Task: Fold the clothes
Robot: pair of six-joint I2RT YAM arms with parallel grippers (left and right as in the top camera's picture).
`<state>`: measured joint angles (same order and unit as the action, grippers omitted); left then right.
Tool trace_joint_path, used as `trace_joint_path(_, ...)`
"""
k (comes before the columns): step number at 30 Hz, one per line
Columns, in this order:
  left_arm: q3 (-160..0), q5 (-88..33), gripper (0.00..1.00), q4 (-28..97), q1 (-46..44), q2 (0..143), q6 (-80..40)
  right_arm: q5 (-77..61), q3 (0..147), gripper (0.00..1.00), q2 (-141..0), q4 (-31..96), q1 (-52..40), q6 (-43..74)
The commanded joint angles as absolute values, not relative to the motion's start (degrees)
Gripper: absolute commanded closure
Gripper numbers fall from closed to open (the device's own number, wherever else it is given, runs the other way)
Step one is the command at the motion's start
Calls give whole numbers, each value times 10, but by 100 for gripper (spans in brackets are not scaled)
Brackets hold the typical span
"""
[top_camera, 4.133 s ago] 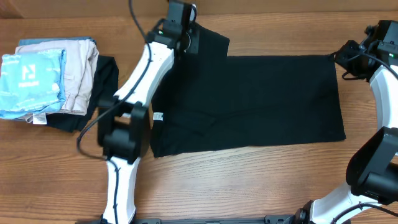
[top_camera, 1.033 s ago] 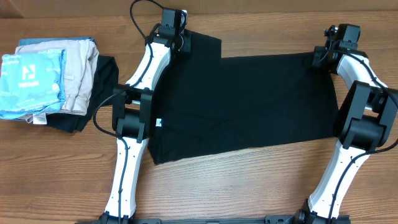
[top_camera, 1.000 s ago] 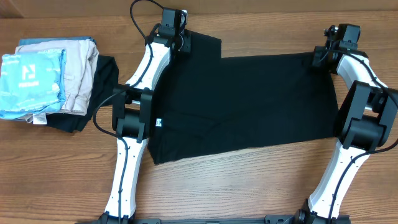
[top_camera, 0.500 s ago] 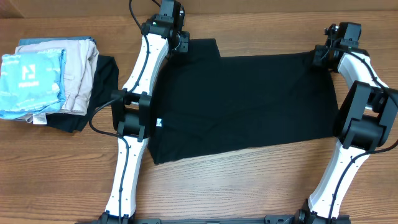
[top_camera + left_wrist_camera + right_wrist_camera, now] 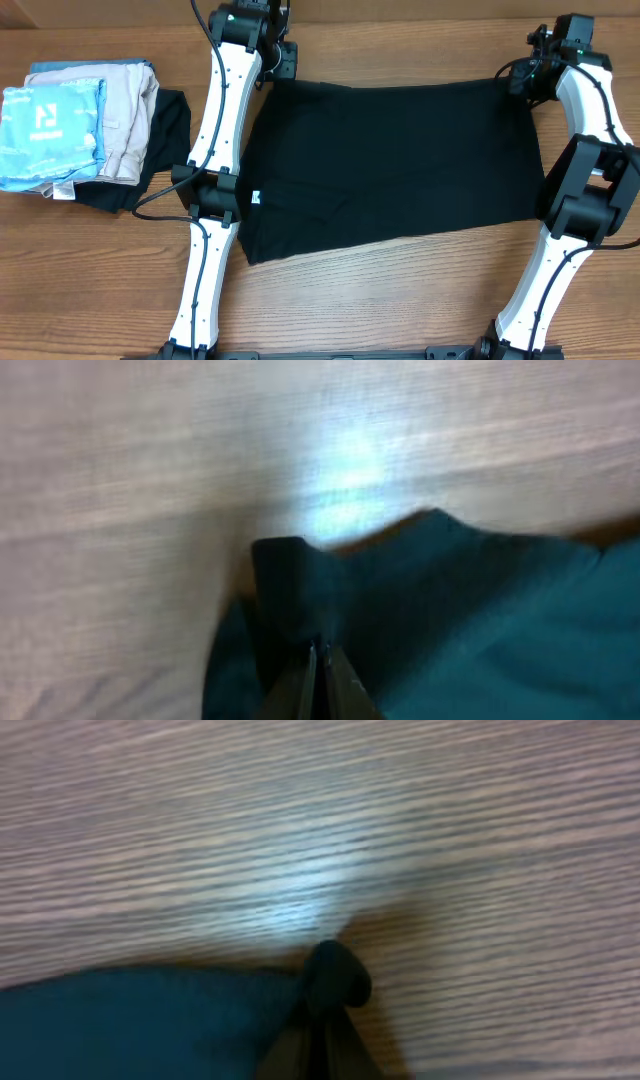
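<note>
A black garment [image 5: 390, 165] lies spread on the wooden table. My left gripper [image 5: 272, 68] is at its far left corner, shut on the cloth; the left wrist view shows the jaws [image 5: 320, 660] pinched on a bunched dark fold [image 5: 290, 580]. My right gripper [image 5: 522, 80] is at the far right corner, shut on the cloth; the right wrist view shows the jaws [image 5: 322, 1020] closed on a small dark bunch [image 5: 335, 975]. Both corners are held near the table's far edge, the far hem stretched between them.
A stack of folded clothes [image 5: 90, 120] sits at the left, with a light blue item [image 5: 50, 135] on top, beige ones beneath and a dark piece [image 5: 165, 135] under them. Both arms reach along the garment's sides.
Both grippers have closed on the garment's far corners. The left sleeve flap that stuck out at the far left has been drawn in, so the far hem now runs nearly straight.
</note>
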<state>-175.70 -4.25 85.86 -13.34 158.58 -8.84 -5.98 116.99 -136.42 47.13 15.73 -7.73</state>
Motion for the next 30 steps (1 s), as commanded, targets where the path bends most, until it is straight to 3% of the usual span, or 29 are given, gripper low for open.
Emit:
trace_joint_path(1,-1781,-71,96,897,-128,1592,-94,-81,1198,96,-1360,493,158,-77)
trace_joint_path(6,-1801,-71,96,968,-128,1568,-96,-83,1198,96,-1330,509,158,-68)
trace_joint_path(15,-1773,-99,96,968,-128,1489,-139,-91,1198,96,-1298,574,175,-45)
trace_joint_path(23,-1411,-87,96,968,-136,1357,-153,-91,1198,96,-1284,649,193,-46)
trace_joint_path(30,-1248,-82,96,968,-146,1212,-170,-91,1198,96,-1284,728,208,-50)
